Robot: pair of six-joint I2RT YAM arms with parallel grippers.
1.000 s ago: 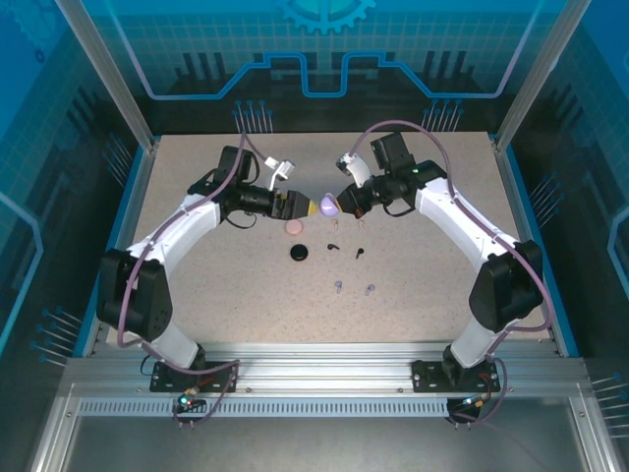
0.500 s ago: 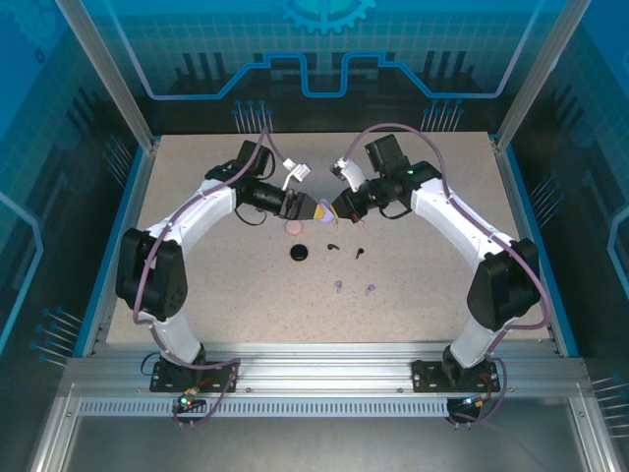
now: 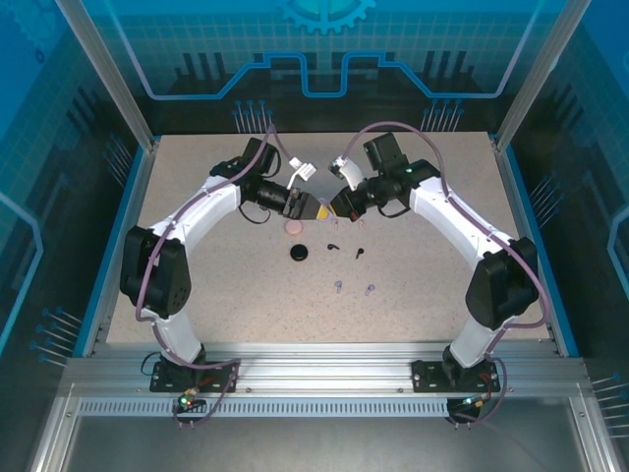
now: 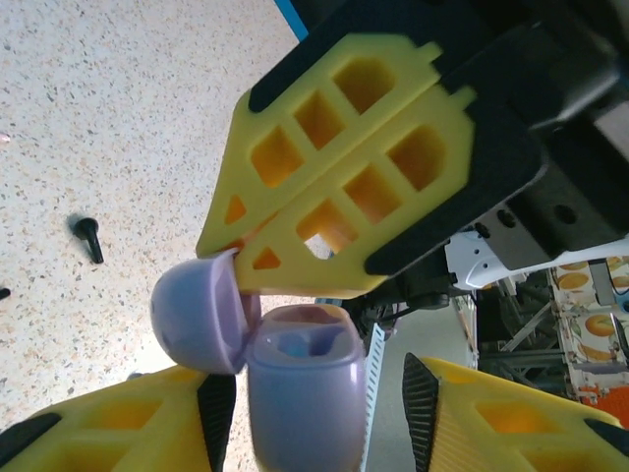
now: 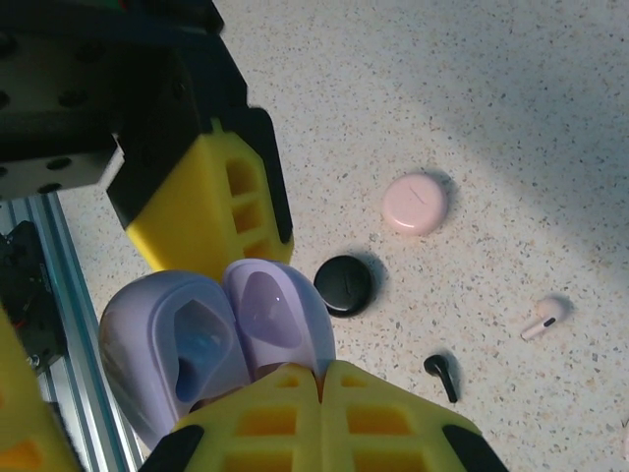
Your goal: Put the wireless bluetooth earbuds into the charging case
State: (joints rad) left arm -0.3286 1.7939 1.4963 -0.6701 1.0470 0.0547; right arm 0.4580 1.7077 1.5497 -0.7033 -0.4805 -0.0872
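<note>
Right gripper point(image 5: 320, 379) pinched tight on the lid of the open lavender round plastic charging case point(image 5: 172, 344); left gripper point(image 4: 316, 388) straddles its body, jaws apart; tiny stemmed lavender earbuds point(image 3: 339, 286) lie loose just below centre frame.

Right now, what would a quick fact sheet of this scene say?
right gripper: shut on the lid of the open lavender case
left gripper: jaws flank the case body, gap on one side
closed cases on table: pink case, black case
loose earbuds: black earbuds, lavender earbuds, pink earbuds
</note>
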